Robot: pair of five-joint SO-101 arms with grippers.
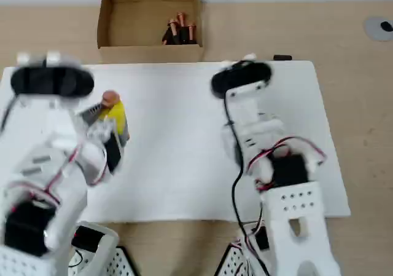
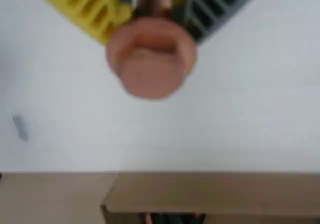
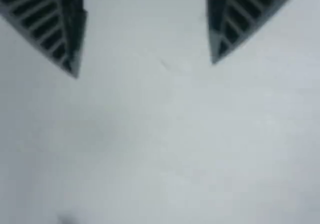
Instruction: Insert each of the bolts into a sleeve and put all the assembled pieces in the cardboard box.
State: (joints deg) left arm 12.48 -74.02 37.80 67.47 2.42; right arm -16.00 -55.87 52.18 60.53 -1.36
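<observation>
The box [image 1: 132,24] is brown cardboard, upright and open on top. In its near right corner a few assembled pieces [image 1: 180,31] lean together, black sleeves [image 1: 175,38] with copper heads up. One more bolt [image 1: 110,98], copper with a round flat head, is clamped by its shank in the left gripper [image 1: 113,117]. It is well apart from the box's near left corner, head toward the box.

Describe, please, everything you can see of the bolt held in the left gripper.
The bolt looks copper-coloured and metallic, with a round, broad head and a narrower shank. The shank runs back between the left gripper's ribbed fingers, one yellow and one dark, which clamp it. It is held over the white mat, head end towards the cardboard box. Whether a sleeve sits on the shank cannot be told.
</observation>
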